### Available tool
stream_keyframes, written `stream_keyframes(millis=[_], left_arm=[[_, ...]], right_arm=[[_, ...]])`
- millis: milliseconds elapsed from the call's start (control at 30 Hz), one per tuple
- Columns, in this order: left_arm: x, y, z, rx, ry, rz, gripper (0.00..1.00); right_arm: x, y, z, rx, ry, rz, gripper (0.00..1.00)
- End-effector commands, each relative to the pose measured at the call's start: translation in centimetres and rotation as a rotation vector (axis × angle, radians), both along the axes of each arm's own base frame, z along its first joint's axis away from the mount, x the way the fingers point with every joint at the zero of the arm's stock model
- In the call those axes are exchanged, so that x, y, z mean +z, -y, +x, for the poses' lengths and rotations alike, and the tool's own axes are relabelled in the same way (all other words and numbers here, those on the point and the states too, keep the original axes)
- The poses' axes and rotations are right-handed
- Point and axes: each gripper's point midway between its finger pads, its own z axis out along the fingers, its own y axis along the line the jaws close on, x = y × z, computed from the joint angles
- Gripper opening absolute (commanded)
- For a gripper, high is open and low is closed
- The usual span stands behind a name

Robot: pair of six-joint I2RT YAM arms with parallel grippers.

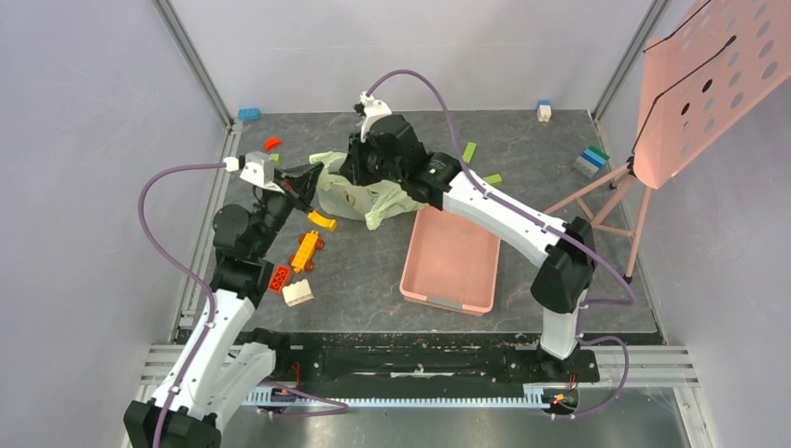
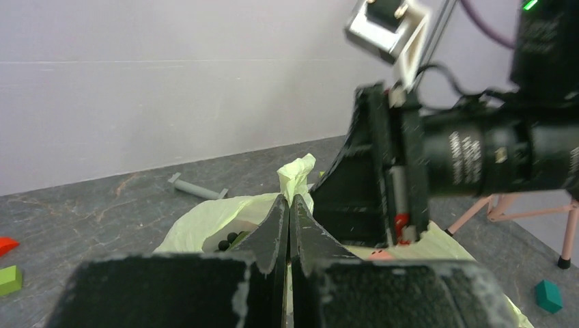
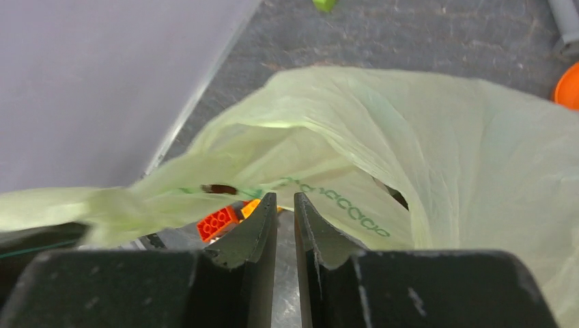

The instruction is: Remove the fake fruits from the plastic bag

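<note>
1. L gripper (image 2: 290, 200) pinched tight on the bag (image 1: 382, 201) rim, left side.
2. R gripper (image 3: 285, 199) has a narrow gap, tips at the bag film; can't tell if it grips.
3. Bag lies crumpled btwn both grippers, just beside the basket (image 1: 451, 261); grapes (image 2: 232, 238) inside.

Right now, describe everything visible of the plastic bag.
The plastic bag is pale green, thin, translucent and crinkled, with faint green print and a dark spot. It lies slumped on the dark table, beside the far left corner of the pink basket. The left gripper is shut on a tuft of its film; the right gripper is at it, grip unclear. Small dark round shapes show in its mouth.
</note>
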Motion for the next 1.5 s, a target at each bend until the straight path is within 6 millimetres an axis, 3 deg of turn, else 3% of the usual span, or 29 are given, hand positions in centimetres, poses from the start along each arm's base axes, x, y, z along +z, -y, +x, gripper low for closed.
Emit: stream_keyframes(millis=[0,200,400,700,900,1067,1167,1333,1467], left_arm=[[2.1,-0.1,-0.9,-0.008,0.044,-0.040,0.02],[1.6,0.2,-2.1,-0.046,0.041,-0.039,0.02],[0.2,0.2,-3.7,-0.063,0.022,-0.017,0.02],[-2.0,-2.3,-5.4,0.057,-0.030,-0.062,0.02],[-4.5,-4.1,-4.9,0.168,-0.115,-0.099,0.02],[-4.8,-5.2,-5.3,0.226,-0.132,-0.070,0.02],[-5.2,-4.5,-5.9,0.179,-0.133,-0.018,0.02],[-4.8,-1.9,-7.4,0.013,-0.061,0.004,0.02],[-5.2,-2.3,-7.2,0.035,-0.069,0.018,0.02]], right_arm=[[-1.9,0.2,0.9,-0.059,-0.010,-0.018,0.18],[-5.0,-0.3,2.4,-0.070,-0.013,-0.051,0.19],[-8.5,0.7,3.3,-0.090,-0.031,-0.101,0.22],[-14.6,3.0,0.0,0.003,-0.052,-0.193,0.42],[-18.1,3.8,-2.8,0.050,-0.076,-0.228,0.45],[-18.5,4.1,-3.2,0.036,-0.057,-0.231,0.47],[-17.7,4.0,-2.5,0.006,-0.027,-0.212,0.58],[-15.5,2.5,-0.1,-0.039,0.046,-0.166,0.77],[-15.2,1.7,2.0,-0.103,0.064,-0.162,0.84]])
